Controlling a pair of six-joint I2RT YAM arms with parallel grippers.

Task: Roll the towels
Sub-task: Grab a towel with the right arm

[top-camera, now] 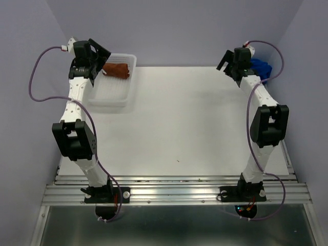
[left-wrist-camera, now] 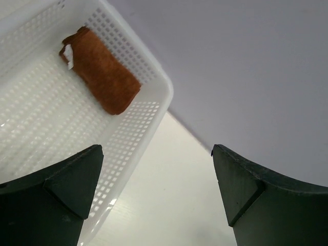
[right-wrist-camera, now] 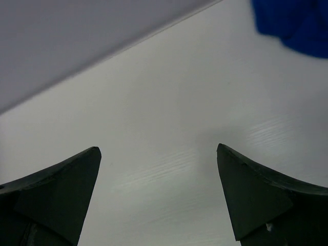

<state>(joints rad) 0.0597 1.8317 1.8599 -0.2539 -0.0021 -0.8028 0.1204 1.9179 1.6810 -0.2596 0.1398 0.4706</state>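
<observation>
With left claw point(left-wrist-camera: 156, 149) and right claw point(right-wrist-camera: 158, 149) both gaping empty, we find the blue towel point(top-camera: 261, 67) bunched at the desk's point(top-camera: 195, 123) upper-right corner, just beyond our right claw, and the brown towel point(top-camera: 117, 70) bundled in the basket point(top-camera: 110, 102) at upper left.

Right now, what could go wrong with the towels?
The blue towel lies bunched at the far corner of the table; the right gripper may pinch several layers or nudge it off. The left gripper hangs open over the basket rim and could knock it, disturbing the rolled rust-brown towel.
</observation>
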